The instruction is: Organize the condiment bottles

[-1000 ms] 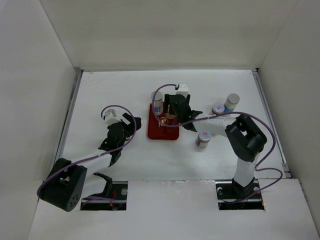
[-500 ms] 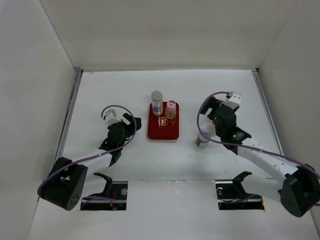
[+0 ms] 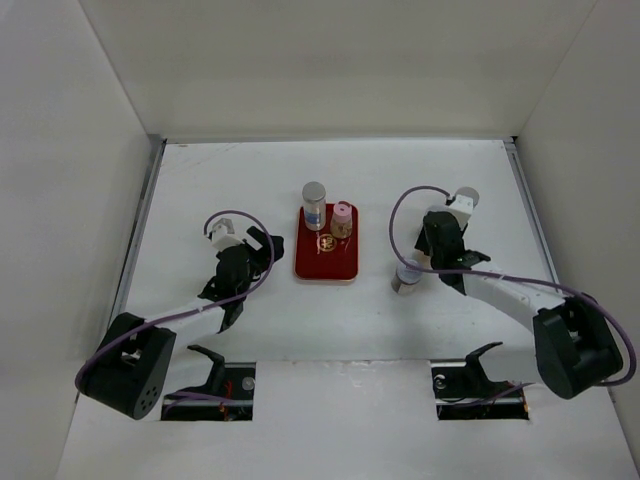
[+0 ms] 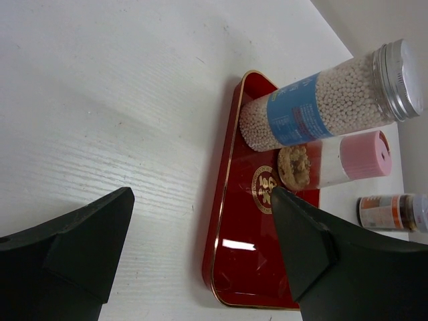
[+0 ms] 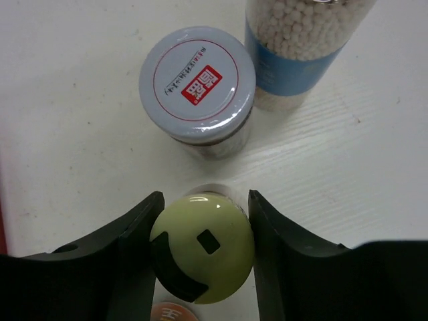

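Right fingers (image 5: 134,247) clench the yellow-green-capped shaker (image 5: 202,249), a silver-lidded jar (image 5: 197,83) just beyond their tips; left fingers (image 4: 80,234) spread wide, holding nothing.

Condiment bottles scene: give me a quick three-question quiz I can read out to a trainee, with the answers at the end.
1. True or false: the left gripper has a bottle between its jaws.
2. What colour is the cap between the jaws of the right gripper? A blue, B yellow-green, C black.
3. How many bottles stand on the tray?

Key
1. False: its jaws are open with nothing between them.
2. B: it is the shaker.
3. Two: the grey-capped bottle and the pink-capped bottle.
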Robot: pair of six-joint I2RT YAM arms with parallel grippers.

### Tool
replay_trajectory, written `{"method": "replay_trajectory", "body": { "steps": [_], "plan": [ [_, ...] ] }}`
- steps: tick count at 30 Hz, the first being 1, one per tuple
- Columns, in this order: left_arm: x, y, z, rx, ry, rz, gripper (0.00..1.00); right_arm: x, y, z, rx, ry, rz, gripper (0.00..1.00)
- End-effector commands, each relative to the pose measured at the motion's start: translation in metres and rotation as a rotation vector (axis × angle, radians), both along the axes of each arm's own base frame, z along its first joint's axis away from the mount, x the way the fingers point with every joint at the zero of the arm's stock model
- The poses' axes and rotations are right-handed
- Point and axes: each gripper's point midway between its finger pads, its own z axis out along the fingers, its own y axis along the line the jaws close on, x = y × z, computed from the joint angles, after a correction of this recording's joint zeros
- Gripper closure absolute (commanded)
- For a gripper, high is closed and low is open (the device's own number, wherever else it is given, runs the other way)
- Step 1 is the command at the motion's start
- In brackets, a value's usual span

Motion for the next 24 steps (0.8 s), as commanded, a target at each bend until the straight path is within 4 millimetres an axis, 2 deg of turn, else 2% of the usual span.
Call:
{"method": "replay_trajectory", "body": {
  "steps": [1,3,5,8,10,13,16,18,21,24],
  "plan": [
    [0.007,-0.004,0.016,-0.032,-0.054,-0.005,0.17,0.023,0.003,0.034,0.011,-0.096,-0.024,0.54],
    [0.006,-0.005,0.02,-0.037,-0.067,-0.007,0.17,0.024,0.002,0.056,-0.004,-0.162,-0.053,0.59],
    [0.007,-0.003,0.018,-0.03,-0.063,0.008,0.17,0.024,0.015,0.086,-0.007,-0.245,-0.028,0.6],
    [0.007,-0.007,0.014,-0.03,-0.05,-0.01,0.17,0.025,0.05,0.119,0.035,-0.336,0.064,0.59],
    [0.007,-0.005,0.017,-0.034,-0.06,-0.007,0.17,0.027,0.079,0.128,0.062,-0.361,0.136,0.58],
    [0.007,0.0,0.016,-0.029,-0.058,0.014,0.17,0.028,0.127,0.124,0.099,-0.338,0.241,0.57],
    [0.007,-0.002,0.017,-0.034,-0.061,0.002,0.17,0.027,0.176,0.112,0.142,-0.309,0.331,0.57],
    [0.007,-0.001,0.018,-0.032,-0.064,0.009,0.17,0.028,0.202,0.105,0.15,-0.291,0.375,0.57],
    [0.008,-0.003,0.013,-0.028,-0.047,0.002,0.17,0.033,0.226,0.096,0.134,-0.269,0.412,0.57],
    [0.007,-0.003,0.017,-0.033,-0.06,0.001,0.17,0.039,0.237,0.083,0.119,-0.248,0.419,0.56]
  ]
}}
